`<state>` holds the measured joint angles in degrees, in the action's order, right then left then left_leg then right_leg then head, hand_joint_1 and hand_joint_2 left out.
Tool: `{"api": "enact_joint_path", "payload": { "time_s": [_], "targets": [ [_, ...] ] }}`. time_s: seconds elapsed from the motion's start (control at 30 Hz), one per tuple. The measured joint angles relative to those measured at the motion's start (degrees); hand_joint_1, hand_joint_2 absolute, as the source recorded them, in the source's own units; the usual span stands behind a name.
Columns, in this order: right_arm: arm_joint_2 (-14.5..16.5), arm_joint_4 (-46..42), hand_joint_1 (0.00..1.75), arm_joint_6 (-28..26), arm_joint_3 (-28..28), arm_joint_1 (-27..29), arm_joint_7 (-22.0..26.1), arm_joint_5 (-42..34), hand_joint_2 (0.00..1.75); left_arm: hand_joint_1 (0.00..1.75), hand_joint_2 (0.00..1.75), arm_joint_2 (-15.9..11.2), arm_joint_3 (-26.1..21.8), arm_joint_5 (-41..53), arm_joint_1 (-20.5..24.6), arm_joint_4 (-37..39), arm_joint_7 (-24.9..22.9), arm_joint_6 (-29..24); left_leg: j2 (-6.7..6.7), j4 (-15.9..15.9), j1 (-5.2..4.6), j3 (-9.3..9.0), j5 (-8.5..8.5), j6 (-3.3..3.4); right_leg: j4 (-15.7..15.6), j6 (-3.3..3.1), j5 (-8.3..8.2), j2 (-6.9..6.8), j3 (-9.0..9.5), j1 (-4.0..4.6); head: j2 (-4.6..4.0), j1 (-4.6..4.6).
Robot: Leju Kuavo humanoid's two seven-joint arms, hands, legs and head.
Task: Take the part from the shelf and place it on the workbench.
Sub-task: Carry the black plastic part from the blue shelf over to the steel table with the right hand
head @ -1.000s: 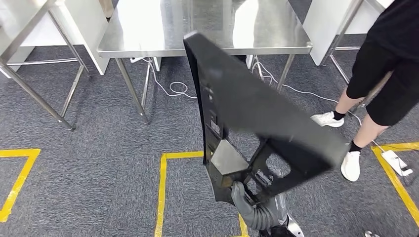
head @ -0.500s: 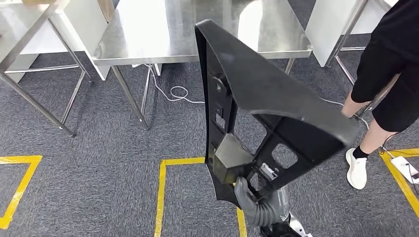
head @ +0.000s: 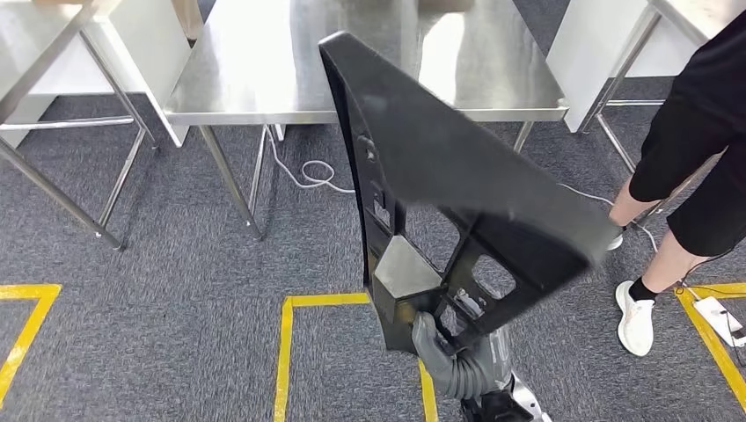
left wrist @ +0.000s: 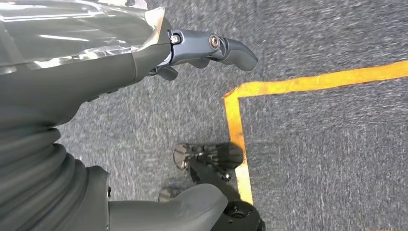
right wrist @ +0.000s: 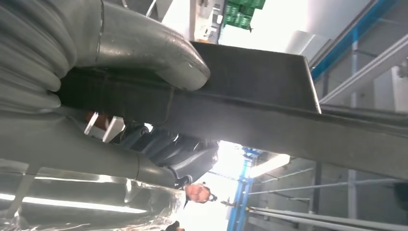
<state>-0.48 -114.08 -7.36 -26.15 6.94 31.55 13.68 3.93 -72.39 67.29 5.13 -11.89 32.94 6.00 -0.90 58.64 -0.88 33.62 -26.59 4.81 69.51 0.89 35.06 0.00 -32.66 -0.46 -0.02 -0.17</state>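
The black part (head: pixel 457 193) is carried upright by its lower frame, likely to clear the steel bench (head: pixel 264 70) ahead. The right robot hand (head: pixel 433 345) grasps it; the left robot hand (left wrist: pixel 207 48) hangs loose, holding nothing.

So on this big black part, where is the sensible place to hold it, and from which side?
Probably the ribbed lower end of the black part, from below, where the right hand grips it now: the cutouts and bars there give fingers an edge to wrap, while the upper panel is broad, smooth and tilted.
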Motion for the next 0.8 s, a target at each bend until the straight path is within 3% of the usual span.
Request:
{"api": "enact_joint_path", "payload": {
  "time_s": [0.07, 0.1, 0.13, 0.2, 0.27, 0.33, 0.37, 0.4, 0.47, 0.53, 0.6, 0.63, 0.67, 0.73, 0.8],
  "targets": [
    [0.0, 0.0, 1.75, -0.1, 0.0, 0.1, -0.1, 0.0, 1.75, 0.00, 1.75, 0.0, 0.0, 0.0, 0.0, 0.0, 0.0, 0.0, -0.10, 0.0, -0.03, -0.44, -0.50, 0.02, 4.8, -0.04, 2.04, 0.01, -4.16, -0.18, 0.00, 0.12],
    [0.0, 0.0, 1.75, -0.1, 0.0, 0.2, -0.2, 0.0, 1.75, 0.00, 1.75, 0.0, 0.0, 0.0, 0.0, 0.0, 0.0, 0.0, -0.20, 0.1, -0.03, -0.79, -0.89, -0.09, 4.9, 0.35, 1.95, 0.01, -5.30, -0.25, 0.00, 0.15],
    [-0.1, 0.0, 1.75, -0.1, 0.0, 0.2, -0.2, 0.0, 1.75, 0.00, 1.75, 0.0, 0.0, 0.0, 0.0, 0.0, 0.0, 0.0, -0.31, 0.1, -0.03, -1.29, -1.32, -0.23, 3.2, 0.96, 0.80, 0.01, -5.44, -0.31, 0.00, 0.20],
    [-0.1, 0.0, 1.75, -0.1, 0.0, 0.2, -0.3, 0.0, 1.75, 0.00, 1.75, 0.1, 0.0, 0.0, 0.0, 0.0, 0.0, 0.1, -0.51, 0.2, -0.05, -2.59, -2.40, -0.63, -3.7, 2.31, -4.03, -0.04, -4.03, -0.43, 0.00, 0.27],
    [-0.1, 0.0, 1.75, -0.2, 0.0, 0.2, -0.5, 0.0, 1.75, 0.00, 1.75, 0.1, 0.0, 0.0, 0.0, 0.0, 0.0, 0.1, -0.62, 0.2, -0.15, -3.41, -3.47, -1.23, -8.7, 1.92, -7.37, -0.17, -2.66, -0.29, 0.00, 0.26],
    [0.0, 0.0, 1.75, -0.3, 0.0, 0.2, -0.6, 0.0, 1.75, 0.00, 1.75, 0.1, 0.1, 0.1, 0.0, 0.0, -0.1, 0.1, -0.57, 0.6, -0.09, -3.65, -3.83, -1.87, -9.9, 0.33, -7.82, -0.14, -1.98, -0.13, 0.00, 0.20],
    [0.0, -0.1, 1.75, -0.3, 0.0, 0.2, -0.7, 0.0, 1.75, 0.00, 1.75, 0.1, 0.1, 0.1, 0.0, 0.0, -0.1, 0.1, -0.45, 1.2, 0.01, -3.55, -3.78, -2.11, -10.2, -0.15, -7.98, -0.04, -1.35, -0.24, 0.00, 0.19],
    [0.1, -0.1, 1.75, -0.3, 0.1, 0.2, -0.7, 0.0, 1.75, 0.00, 1.75, 0.1, 0.1, 0.1, 0.0, 0.0, -0.2, 0.1, -0.30, 2.6, 0.12, -3.03, -3.42, -2.41, -10.5, -0.56, -7.87, -0.02, -0.69, -0.47, 0.00, 0.14],
    [0.3, -0.1, 1.75, -0.3, 0.0, 0.0, -0.7, 0.0, 1.75, 0.00, 1.75, 0.2, 0.2, 0.0, 0.1, 0.0, -0.2, 0.1, -0.01, 7.6, 0.55, 0.06, -3.16, -3.22, -11.0, -1.20, -7.42, -0.07, 0.78, -0.86, 0.01, -0.05],
    [0.4, -0.1, 1.75, -0.1, 0.0, -0.2, -0.7, -0.2, 1.75, 0.00, 1.75, 0.3, 0.2, 0.0, 0.2, 0.0, -0.3, 0.0, 0.22, 13.3, 1.23, 4.78, -4.99, -4.20, -11.2, -1.56, -6.63, -0.07, 1.67, -0.99, 0.01, -0.16],
    [0.4, 0.1, 1.75, 0.2, 0.0, -0.2, -0.8, -0.3, 1.75, 0.00, 1.75, 0.3, 0.2, -0.1, 0.1, 0.0, -0.4, -0.1, 0.49, 15.2, 1.86, 8.17, -7.39, -5.03, -11.2, -1.38, -5.61, 0.03, 2.76, -1.26, 0.00, -0.18],
    [0.5, 0.2, 1.75, 0.3, -0.1, -0.2, -0.8, -0.3, 1.75, 0.00, 1.75, 0.3, 0.2, -0.2, 0.1, 0.0, -0.5, -0.2, 0.64, 13.9, 2.15, 8.71, -7.22, -5.40, -11.2, -1.16, -5.00, 0.07, 3.53, -1.48, 0.00, -0.19],
    [0.5, 0.2, 1.75, 0.3, -0.1, -0.3, -0.9, -0.4, 1.75, 0.00, 1.75, 0.3, 0.2, -0.4, 0.0, 0.0, -0.5, -0.3, 0.78, 11.3, 2.46, 8.49, -5.64, -5.73, -11.2, -0.87, -4.34, 0.07, 4.30, -1.72, 0.00, -0.20],
    [0.5, 0.4, 1.75, 0.4, -0.1, -0.4, -0.9, -0.4, 1.75, 0.00, 1.75, 0.3, 0.2, -0.6, 0.0, 0.1, -0.5, -0.4, 1.43, 5.1, 2.91, 7.12, -0.08, -6.11, -11.2, -0.09, -2.93, 0.03, 5.80, -1.93, 0.00, -0.33],
    [0.7, 0.5, 1.75, 0.5, -0.2, -0.6, -0.9, -0.4, 1.75, 0.00, 1.75, 0.4, 0.2, -0.8, 0.0, 0.1, -0.5, -0.5, 2.01, 2.2, 2.80, 6.17, 2.54, -5.67, -11.5, 0.97, -1.94, -0.07, 7.07, -1.64, 0.00, -0.46]
  ]
}}
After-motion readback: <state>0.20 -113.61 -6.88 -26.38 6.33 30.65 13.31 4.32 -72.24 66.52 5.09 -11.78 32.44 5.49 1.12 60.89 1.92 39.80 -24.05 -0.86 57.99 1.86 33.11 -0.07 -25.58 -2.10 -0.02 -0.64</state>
